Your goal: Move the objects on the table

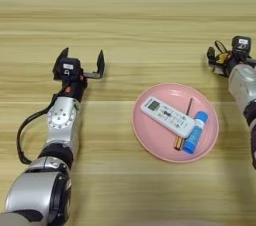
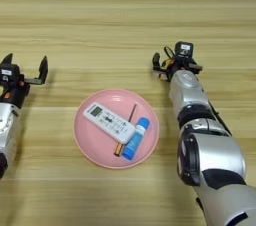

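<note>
On the grained tan plank table point(image 1: 150, 20), a round glossy pink plate point(image 1: 150, 135) at lower centre holds the white rectangular remote point(image 1: 167, 117), blue tube point(image 1: 195, 132) and thin amber-handled screwdriver point(image 1: 183, 130). The left gripper point(image 1: 82, 60) gapes wide, empty, at left. The right gripper point(image 2: 172, 62), upper right, is open and empty.

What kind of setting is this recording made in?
Probably a lab or test bench for tabletop manipulation: a bare wooden table, a pink plate holding a remote, a blue tube and a screwdriver. Nothing beyond the table top shows.
</note>
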